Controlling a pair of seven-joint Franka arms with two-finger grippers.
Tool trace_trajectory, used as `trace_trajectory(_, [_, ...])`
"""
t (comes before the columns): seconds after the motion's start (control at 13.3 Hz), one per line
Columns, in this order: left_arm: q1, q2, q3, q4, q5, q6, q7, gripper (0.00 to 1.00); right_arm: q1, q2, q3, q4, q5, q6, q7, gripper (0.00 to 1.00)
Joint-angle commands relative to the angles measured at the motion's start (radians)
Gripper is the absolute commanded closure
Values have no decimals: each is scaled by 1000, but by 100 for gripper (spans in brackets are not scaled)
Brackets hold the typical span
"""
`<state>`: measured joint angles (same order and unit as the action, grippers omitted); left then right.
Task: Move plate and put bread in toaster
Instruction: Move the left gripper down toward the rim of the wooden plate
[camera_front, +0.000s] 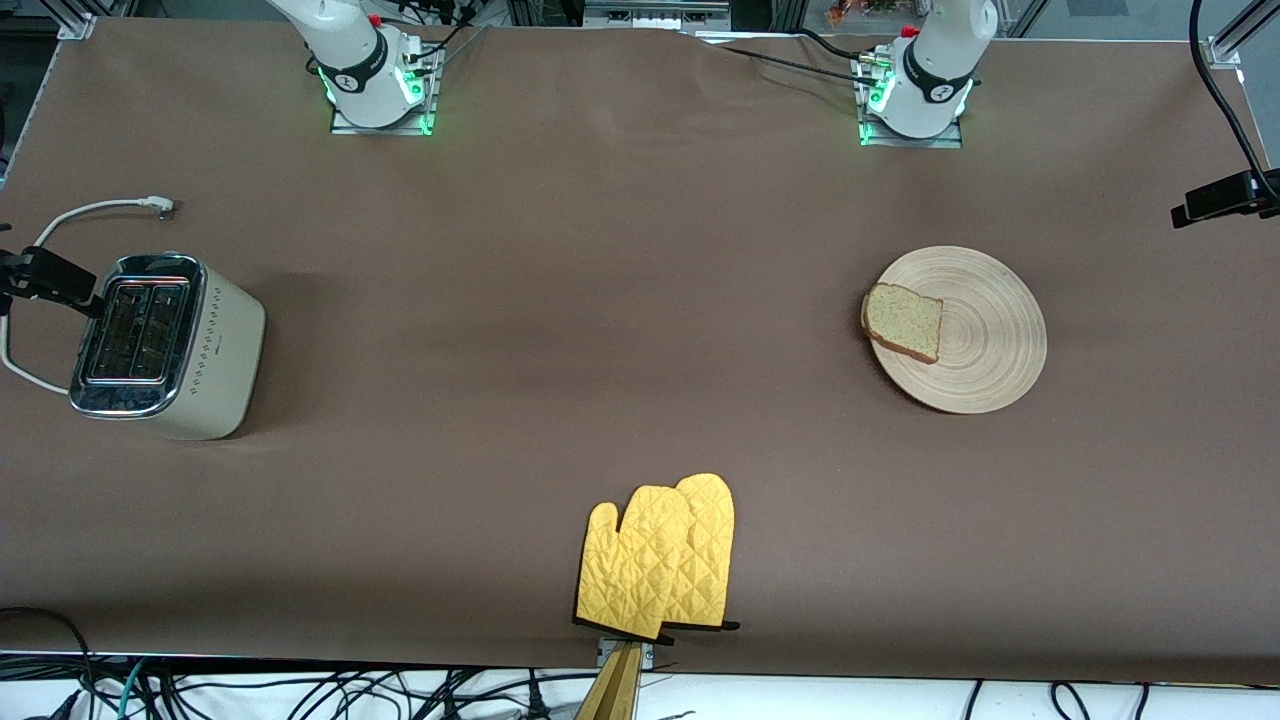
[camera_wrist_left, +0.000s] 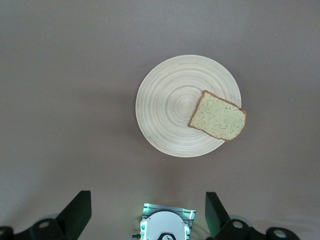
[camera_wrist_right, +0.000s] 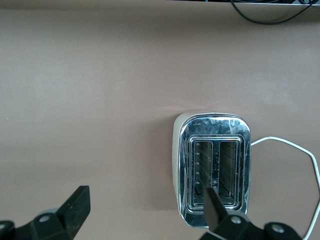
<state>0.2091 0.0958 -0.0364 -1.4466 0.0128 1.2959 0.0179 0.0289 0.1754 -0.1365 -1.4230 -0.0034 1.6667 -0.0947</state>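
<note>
Wooden plate (camera_front: 985, 340): one is seen, round and pale, toward the left arm's end of the table.
Bread (camera_front: 903, 321): one slice is laid on the plate's rim, a corner hanging past the edge.
Toaster (camera_front: 165, 345): one is stood toward the right arm's end, with two slots, both seen bare from above.
Cord (camera_front: 85, 212): one white cord is trailed from the toaster.
Oven mitts (camera_front: 660, 557): two yellow ones are stacked near the table's front edge.
Left claw (camera_wrist_left: 147, 212): held high, right over the table just beside the plate, with the fingers spread wide and nothing gripped.
Right claw (camera_wrist_right: 145, 212): held high, right above the toaster, with the fingers spread wide and nothing gripped.
Front view only: the mitts are shown.
Wrist views: both claws are shown; both are also seen from the front.
Arm pose: both arms are raised, with the claws pointed straight down.
</note>
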Motion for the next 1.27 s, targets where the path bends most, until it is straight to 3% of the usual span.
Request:
trace_trajectory(0.0, [-8,31,-5,31,29,-33,17,0,-1,7,-2,21,-3,-5,-6,0])
trace_trajectory(0.3, [16,44,-3,11,16,-2,30,0,-1,7,-2,21,-3,-4,-5,0])
trace_trajectory(0.53, [61,-4,-5,-183,-22,170,36,0,-3,7,-2,19,-3,-5,-7,0])
trace_trajectory(0.75, [110,1,-5,-297,-40,281,39,0,-1,6,-3,19,-3,-5,-5,0])
trace_trajectory(0.9, [154,24,-5,-375,-62,412,152,0,-3,7,-3,19,-3,-5,-5,0])
trace_trajectory(1.2, [291,145,-5,-394,-203,506,385,0,-4,7,-3,19,-3,-5,-5,0])
